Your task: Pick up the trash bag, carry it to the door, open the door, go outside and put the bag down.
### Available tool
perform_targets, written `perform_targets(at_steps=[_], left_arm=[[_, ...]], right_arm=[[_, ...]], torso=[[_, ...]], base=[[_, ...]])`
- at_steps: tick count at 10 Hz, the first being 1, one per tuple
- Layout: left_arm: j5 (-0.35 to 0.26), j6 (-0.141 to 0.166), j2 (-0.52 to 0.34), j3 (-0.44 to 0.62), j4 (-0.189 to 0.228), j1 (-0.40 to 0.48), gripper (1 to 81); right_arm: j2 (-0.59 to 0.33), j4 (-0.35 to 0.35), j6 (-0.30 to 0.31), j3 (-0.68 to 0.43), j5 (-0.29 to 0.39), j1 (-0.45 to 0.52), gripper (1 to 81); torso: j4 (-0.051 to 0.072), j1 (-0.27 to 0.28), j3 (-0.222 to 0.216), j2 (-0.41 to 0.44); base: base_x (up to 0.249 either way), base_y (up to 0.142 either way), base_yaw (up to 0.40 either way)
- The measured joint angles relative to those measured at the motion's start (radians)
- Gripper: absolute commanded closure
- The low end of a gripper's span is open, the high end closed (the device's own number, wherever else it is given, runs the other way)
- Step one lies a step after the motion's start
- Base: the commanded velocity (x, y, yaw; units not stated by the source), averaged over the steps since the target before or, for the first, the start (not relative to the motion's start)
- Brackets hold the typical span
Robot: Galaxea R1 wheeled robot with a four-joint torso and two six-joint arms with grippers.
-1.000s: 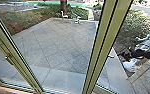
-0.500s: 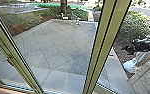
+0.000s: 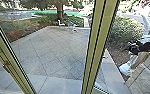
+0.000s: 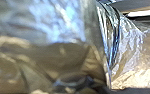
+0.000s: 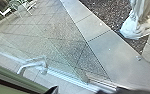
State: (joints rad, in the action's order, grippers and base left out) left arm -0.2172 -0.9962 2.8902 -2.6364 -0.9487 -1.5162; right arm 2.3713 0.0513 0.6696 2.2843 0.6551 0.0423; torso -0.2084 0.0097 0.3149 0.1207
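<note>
In the head view my right gripper (image 3: pixel 131 48) comes in from the right; its tips stand apart, with nothing seen between them. In the right wrist view the fingertips of my right gripper (image 5: pixel 77 91) are dark, separated shapes. A bent silver door handle (image 5: pixel 32 65) lies close by, apart from them. The glass door (image 3: pixel 97 47) has a yellow-green frame; whether it is closed, I cannot tell. Translucent film of the trash bag (image 4: pixel 131 47), with brown contents, hangs in tight gathered folds right before my left wrist camera, held by my left gripper.
Beyond the glass stretches a paved yard (image 3: pixel 56 52) with a light border. Farther off are small pale furniture (image 3: pixel 73 28), a tree trunk (image 3: pixel 60 11) and shrubs. On the right, a bush (image 3: pixel 124 31) and a white folded form (image 3: pixel 126 69) stand beside dark soil.
The head camera has shifted, moving the whole scene somewhat down and left. My right gripper has risen from beside the white form's lower part.
</note>
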Motion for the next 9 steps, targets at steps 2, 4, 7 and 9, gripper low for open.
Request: perform_targets(at_steps=[2,4,7,9], left_arm=[[-0.002,0.0,0.002,0.0,0.0,-0.012,81.1],[-0.004,0.0,0.002,0.0,0.001,-0.015,81.1],[-0.004,0.0,0.005,-0.002,0.0,-0.017,81.1],[-0.004,0.002,0.005,-0.002,-0.001,-0.017,81.1]], right_arm=[[-0.022,0.002,-0.023,-0.006,0.001,0.0,1.0],[-0.04,0.016,-0.059,-0.014,0.008,0.003,1.0],[-0.034,0.156,-0.08,-0.004,0.043,0.032,1.0],[0.02,0.246,-0.084,0.02,0.029,0.044,1.0]], torso=[[-0.039,0.0,-0.039,0.0],[-0.078,-0.001,-0.067,0.0],[-0.086,-0.003,-0.073,0.002],[-0.086,-0.003,-0.073,0.001]], base=[[0.0,0.0,0.0],[0.0,0.0,0.0],[0.0,0.0,0.0],[0.0,0.0,0.0]])
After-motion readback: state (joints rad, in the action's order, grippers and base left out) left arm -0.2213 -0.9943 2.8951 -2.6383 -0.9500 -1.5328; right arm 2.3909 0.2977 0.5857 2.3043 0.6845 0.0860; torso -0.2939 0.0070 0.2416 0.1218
